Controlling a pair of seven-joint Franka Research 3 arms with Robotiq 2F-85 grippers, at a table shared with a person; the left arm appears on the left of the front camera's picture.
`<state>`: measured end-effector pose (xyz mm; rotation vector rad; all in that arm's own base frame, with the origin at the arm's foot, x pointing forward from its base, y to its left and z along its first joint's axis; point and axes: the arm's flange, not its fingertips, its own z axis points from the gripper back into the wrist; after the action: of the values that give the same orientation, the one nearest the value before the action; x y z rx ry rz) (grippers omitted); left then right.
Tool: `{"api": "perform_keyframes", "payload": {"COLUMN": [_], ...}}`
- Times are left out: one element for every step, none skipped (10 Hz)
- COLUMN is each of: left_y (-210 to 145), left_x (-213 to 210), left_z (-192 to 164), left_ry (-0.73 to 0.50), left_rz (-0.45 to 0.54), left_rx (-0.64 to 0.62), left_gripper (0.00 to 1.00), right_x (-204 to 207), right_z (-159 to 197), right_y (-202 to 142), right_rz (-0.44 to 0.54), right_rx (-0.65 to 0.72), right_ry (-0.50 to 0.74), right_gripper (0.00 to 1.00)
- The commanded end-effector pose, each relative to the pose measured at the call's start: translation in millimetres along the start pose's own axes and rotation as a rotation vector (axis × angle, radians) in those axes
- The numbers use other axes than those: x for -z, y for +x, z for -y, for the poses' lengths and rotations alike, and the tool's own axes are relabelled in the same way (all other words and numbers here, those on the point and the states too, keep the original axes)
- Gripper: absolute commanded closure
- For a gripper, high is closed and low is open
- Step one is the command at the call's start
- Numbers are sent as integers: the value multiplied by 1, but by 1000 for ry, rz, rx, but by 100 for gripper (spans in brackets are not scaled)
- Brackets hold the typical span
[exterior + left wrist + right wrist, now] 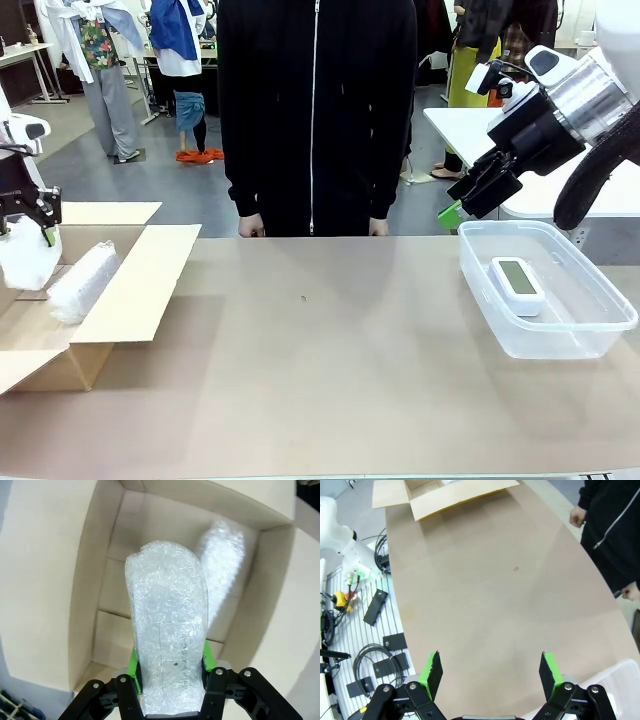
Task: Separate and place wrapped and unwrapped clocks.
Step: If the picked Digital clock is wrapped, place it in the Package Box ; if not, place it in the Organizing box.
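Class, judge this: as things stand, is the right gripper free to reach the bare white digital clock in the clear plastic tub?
Probably yes. The right gripper hangs open just above the uncovered clear plastic tub, and nothing covers the bare white digital clock.

White right arm [610, 90] with silver wrist ring, black hand [468, 205], green pads [432, 674].

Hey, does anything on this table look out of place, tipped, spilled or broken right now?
Nothing stands out. The bare clock lies in the clear bin, one wrapped bundle lies in the cardboard box, and the left end effector holds the other bundle above that box.
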<state>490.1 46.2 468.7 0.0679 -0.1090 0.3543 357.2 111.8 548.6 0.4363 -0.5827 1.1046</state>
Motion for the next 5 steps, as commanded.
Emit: {"api": "perform_keyframes", "payload": {"left_y": [21, 34, 46, 52, 57], "left_x": [11, 25, 39, 48, 56], "left_z": [0, 6, 9, 11, 11], "left_ry": [83, 85, 84, 85, 94], "left_rz": [17, 3, -18, -30, -18], "left_rx": [53, 69, 74, 80, 69], "left_gripper": [46, 46, 46, 46, 46], "right_x": [-2, -2, -2, -2, -2], "right_z": [2, 2, 2, 2, 2], "right_y": [-1, -1, -1, -1, -1], "right_rz": [-8, -8, -8, -8, -8], "right_rx": [-16, -16, -16, -16, -16], "right_ry": [8, 8, 8, 8, 8], "right_gripper": [0, 0, 0, 0, 0]}}
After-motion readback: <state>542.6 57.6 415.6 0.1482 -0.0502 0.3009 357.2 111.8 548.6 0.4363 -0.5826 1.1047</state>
